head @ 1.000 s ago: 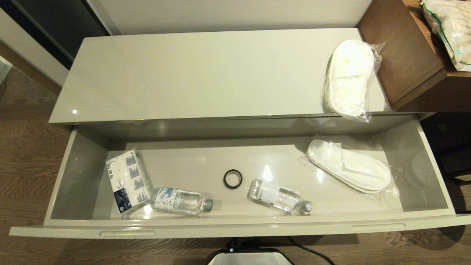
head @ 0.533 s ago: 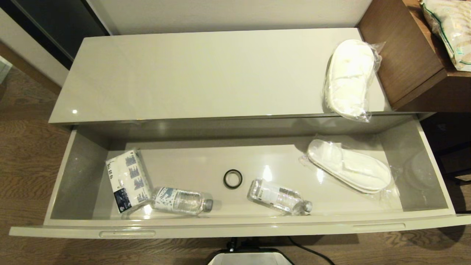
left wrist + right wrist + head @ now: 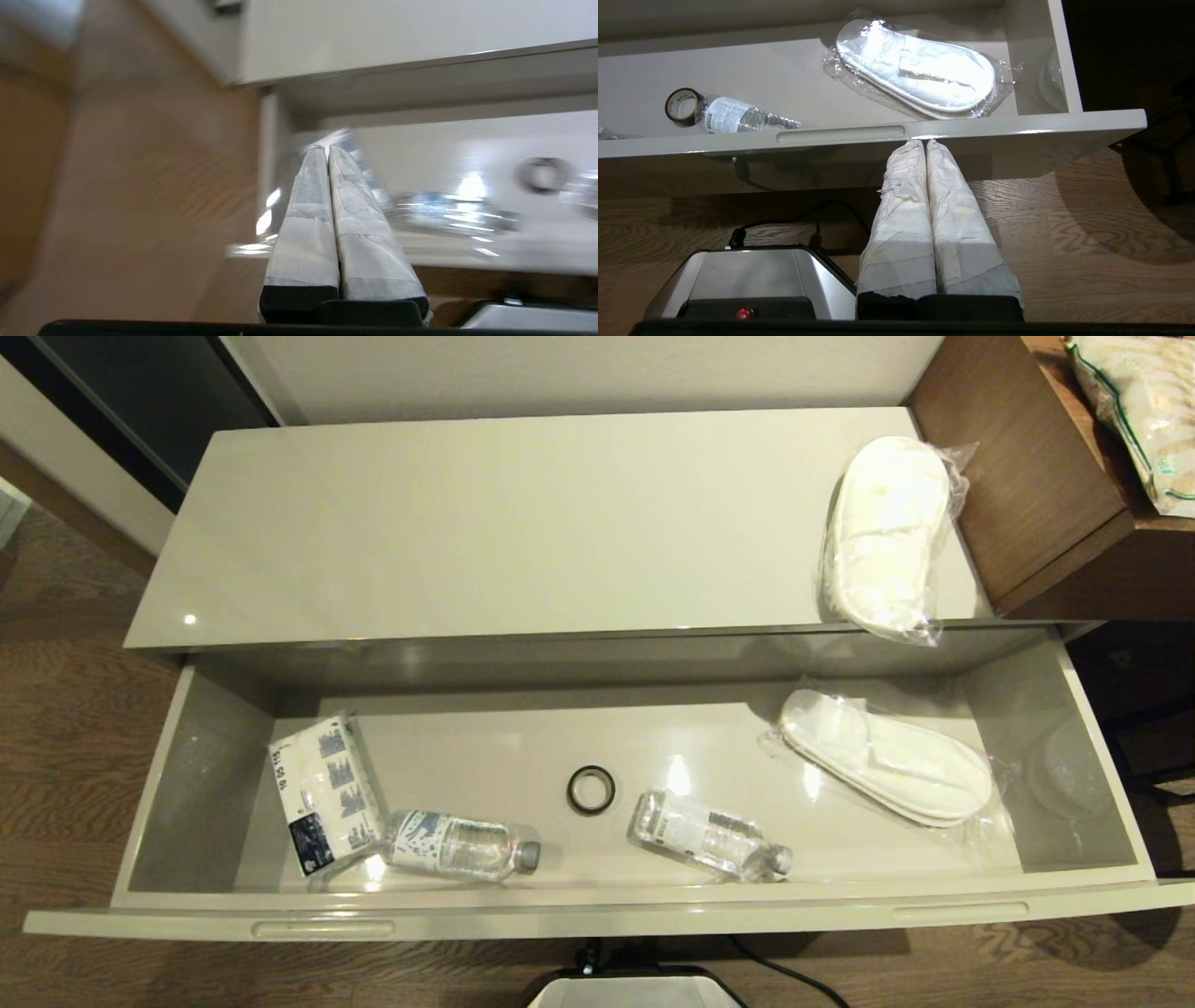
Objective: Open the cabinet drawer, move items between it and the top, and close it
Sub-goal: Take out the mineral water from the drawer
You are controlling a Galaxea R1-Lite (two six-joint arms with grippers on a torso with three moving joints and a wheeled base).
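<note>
The cabinet drawer [image 3: 597, 896] stood open; the transfer step was due. The left pincer [image 3: 329, 149], pressed together and empty, pointed at the drawer's left end near a water bottle [image 3: 462, 845] lower left of centre. It needed to spread before grasping. The right pincer [image 3: 926, 142], pressed together, sat below the drawer front.

A white-and-blue tissue pack [image 3: 324, 791] lay at lower left of the head view, a small black ring [image 3: 590, 790] near centre. A brown wooden unit [image 3: 1027, 476] filled the upper right, a plastic-wrapped bag [image 3: 1139, 411] on it.
</note>
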